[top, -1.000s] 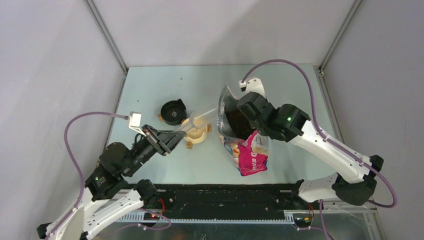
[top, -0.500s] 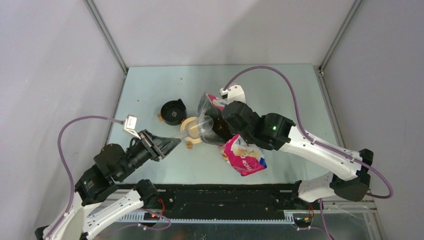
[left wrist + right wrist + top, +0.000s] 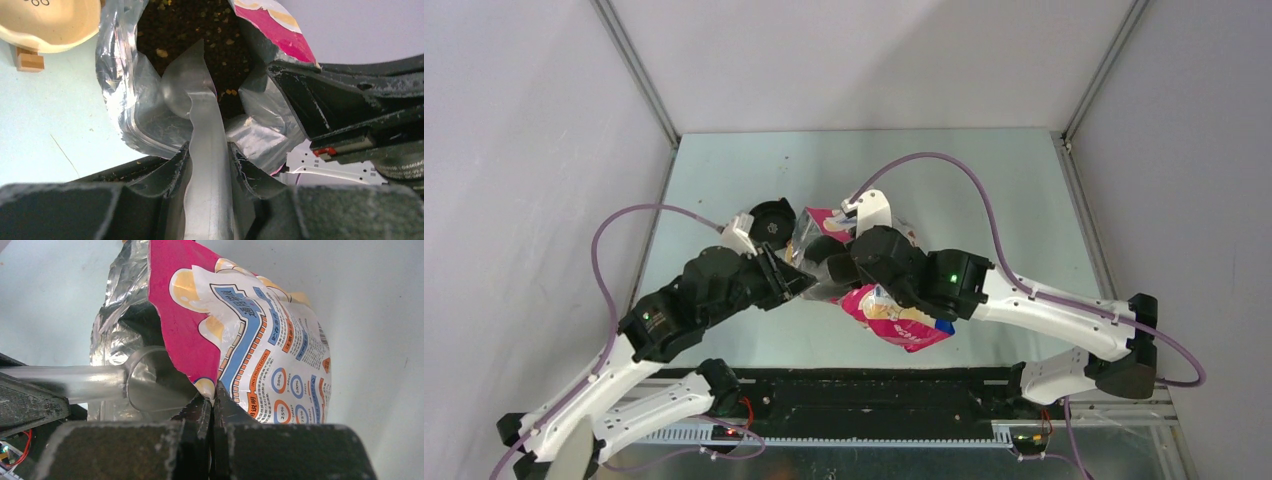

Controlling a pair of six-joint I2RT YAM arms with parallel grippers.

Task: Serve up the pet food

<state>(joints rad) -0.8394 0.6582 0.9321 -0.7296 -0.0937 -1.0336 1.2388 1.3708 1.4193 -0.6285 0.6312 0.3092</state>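
Top view: my two arms meet over the middle of the table (image 3: 724, 180). My left gripper (image 3: 792, 281) and right gripper (image 3: 839, 268) are crowded together at the mouth of the bag (image 3: 894, 318). From above, the arm bodies hide part of the opening and whatever lies directly under them. A black dish (image 3: 771, 220) sits just beyond them on the far left and is partly covered by my left arm.

Left wrist view: my left gripper (image 3: 209, 155) is clenched on the handle of the clear scoop (image 3: 192, 100). The scoop's cup reaches in past the crumpled foil lip of the bag (image 3: 125, 100). The pet food (image 3: 190, 25) lies as a dark mass deep inside the bag, beyond the cup, with a few pale crumbs on it. Whether the cup holds any is hard to make out through the glare. A beige bowl (image 3: 50, 25) is cut off at the top left corner, with a wooden block (image 3: 29, 61) under its rim. The black body at the right is my right gripper (image 3: 340, 110); a fingertip shows at the bag's edge.

Right wrist view: my right gripper (image 3: 212, 400) is pinched shut on the edge of the bag (image 3: 240, 330), holding the mouth open. The scoop (image 3: 150, 382) shows inside the foil. The kibble is hidden behind the pink printed wall.
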